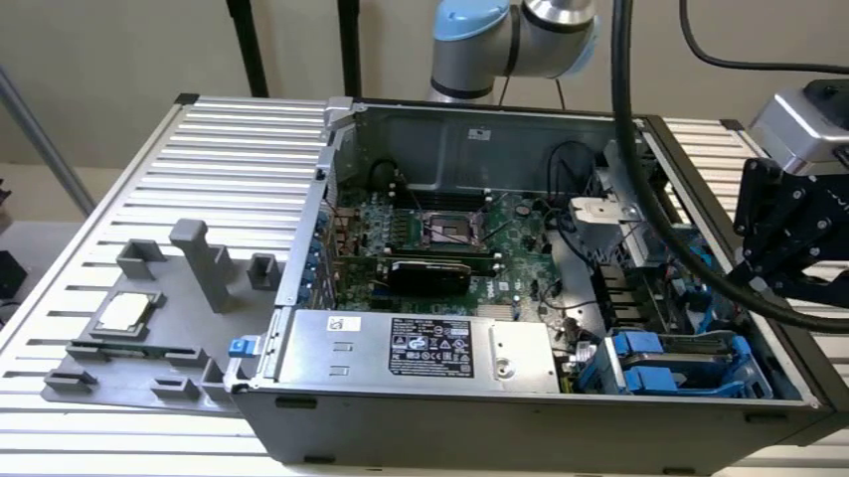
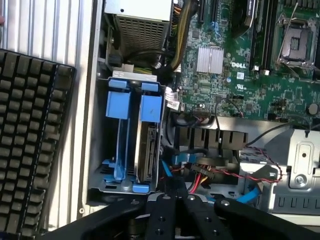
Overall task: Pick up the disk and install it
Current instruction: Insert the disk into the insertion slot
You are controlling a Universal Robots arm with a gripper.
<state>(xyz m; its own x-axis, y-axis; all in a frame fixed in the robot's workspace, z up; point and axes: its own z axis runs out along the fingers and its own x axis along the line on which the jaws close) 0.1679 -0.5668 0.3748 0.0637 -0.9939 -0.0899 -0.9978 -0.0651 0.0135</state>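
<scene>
We find the disk (image 2: pixel 146 150) standing on edge in the drive cage (image 2: pixel 131 76), as its slots demand, our gripper (image 2: pixel 175 194) near it, fingers pinched together and empty, likely for pushing rather than grasping.

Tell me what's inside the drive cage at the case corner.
The drive cage holds two items: a blue caddy that looks empty and, beside it, the disk, edge-on in its blue frame. Its label side is covered by the frame and cage wall.
</scene>
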